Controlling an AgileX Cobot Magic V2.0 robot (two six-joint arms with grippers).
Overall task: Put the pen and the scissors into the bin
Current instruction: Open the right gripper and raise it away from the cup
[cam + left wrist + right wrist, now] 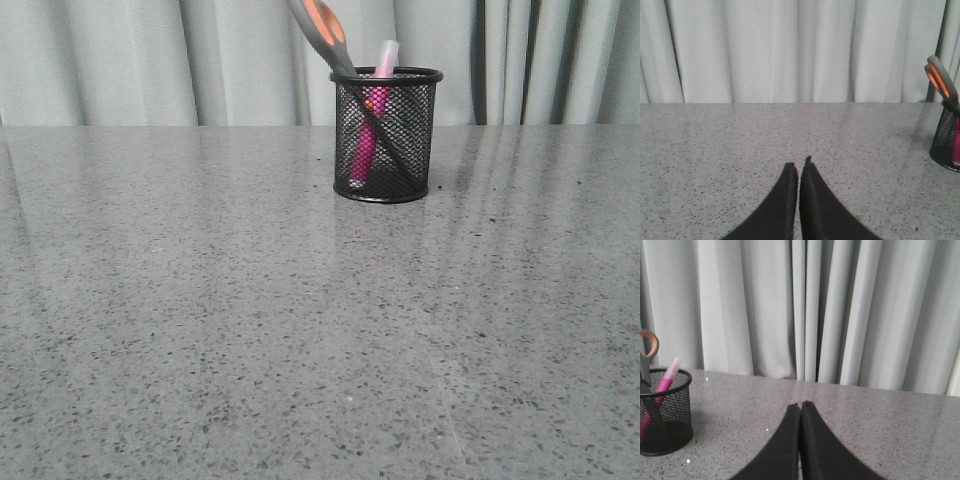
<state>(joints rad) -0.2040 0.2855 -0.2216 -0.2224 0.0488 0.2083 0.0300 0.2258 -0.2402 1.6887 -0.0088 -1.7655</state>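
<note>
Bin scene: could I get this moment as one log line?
pen: in bin | scissors: in bin | left tool: shut | right tool: shut

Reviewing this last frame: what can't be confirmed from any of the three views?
- Scissors: handle tops are cut off by the front view's upper edge; the blade tips blur behind the bin's mesh.
- Pen: its lower end is dim behind the mesh, so where it rests is unclear.
- Bin: cropped by the frame edge in both wrist views.
- Left hand and right hand: absent from the front view.

A grey speckled desk carries a single thing: the bin, a black wire-mesh cup standing upright on it, near the pale curtain behind.
</note>
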